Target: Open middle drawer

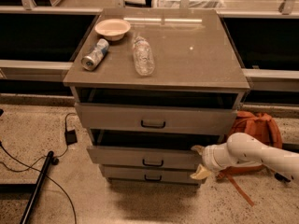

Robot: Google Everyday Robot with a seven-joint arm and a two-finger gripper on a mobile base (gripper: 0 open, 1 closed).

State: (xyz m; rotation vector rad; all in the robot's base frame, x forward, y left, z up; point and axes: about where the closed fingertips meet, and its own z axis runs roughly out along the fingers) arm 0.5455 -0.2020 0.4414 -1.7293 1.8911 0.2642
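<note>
The middle drawer [140, 156] is a shallow grey-beige front with a small dark bar handle [153, 162], between the tall top drawer [117, 117] and the narrow bottom drawer [126, 174]. It stands out a little, with a dark gap above it. My gripper [198, 161], on a white arm coming in from the right, is at the right end of the middle drawer's front. It is open, with one fingertip [196, 149] above the front's top edge and the other below it.
On the cabinet top [196, 55] lie a bowl [112, 28], a can [95, 54] and a clear bottle [142, 55]. An orange backpack [257, 125] sits on the floor at the right. Cables and a dark pole [39, 181] lie at the left.
</note>
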